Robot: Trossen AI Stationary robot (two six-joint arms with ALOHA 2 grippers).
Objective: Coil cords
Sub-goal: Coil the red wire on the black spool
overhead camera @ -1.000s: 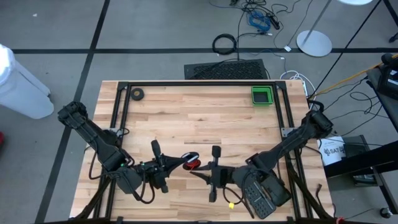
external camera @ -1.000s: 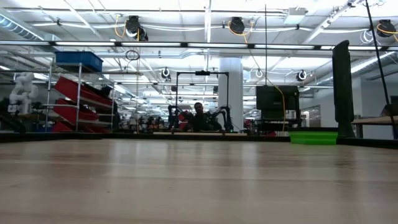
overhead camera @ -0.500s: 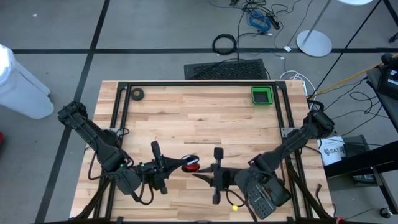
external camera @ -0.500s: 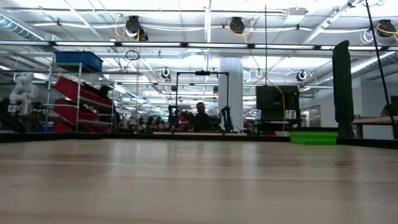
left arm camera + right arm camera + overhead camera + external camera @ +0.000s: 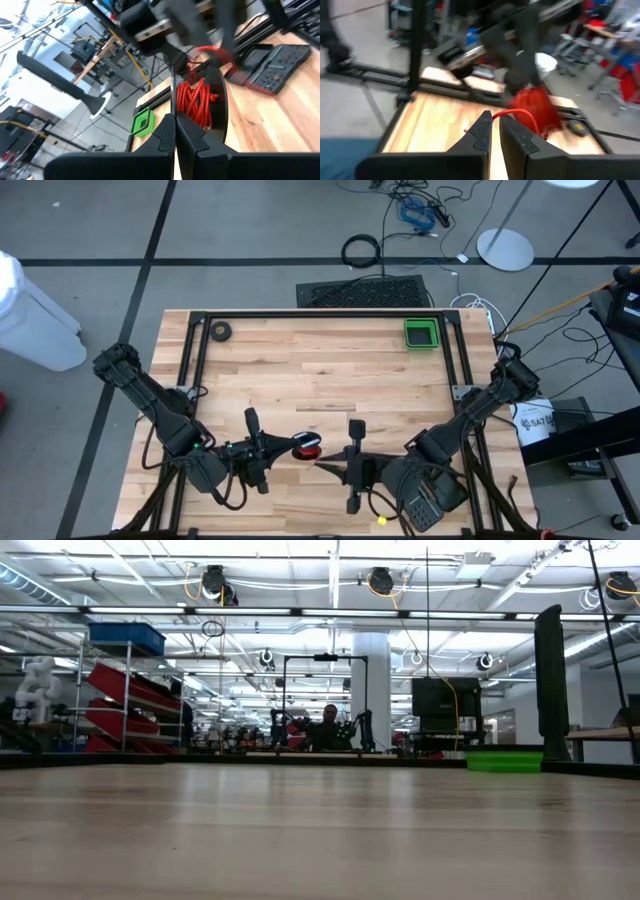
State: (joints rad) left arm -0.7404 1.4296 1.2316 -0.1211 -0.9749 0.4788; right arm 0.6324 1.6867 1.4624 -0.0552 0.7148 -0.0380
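The cords (image 5: pixel 307 446), a small round bundle of glossy red wire wound on a dark core, sit in the lower middle of the high view, high over the worktop (image 5: pixel 320 370) between the two arms. The left claw (image 5: pixel 283 447) is clamped on the bundle's edge; in the left wrist view the red turns (image 5: pixel 197 100) lie tight in a dark disc-shaped holder just past its closed fingers. A loose red strand runs from the bundle to the right claw (image 5: pixel 322 467), whose fingers are pinched nearly together on it, as the right wrist view shows (image 5: pixel 492 116).

Against the earlier high views, the right arm has drawn back toward the bottom of the frame, while the bundle has barely moved. That probably means the free tail is being pulled taut for another wrap, so the coiling looks well along but unfinished.

Farther out, the pale planked wood carries a green tray (image 5: pixel 421 333) at upper right and a small dark tape roll (image 5: pixel 221 331) at upper left.
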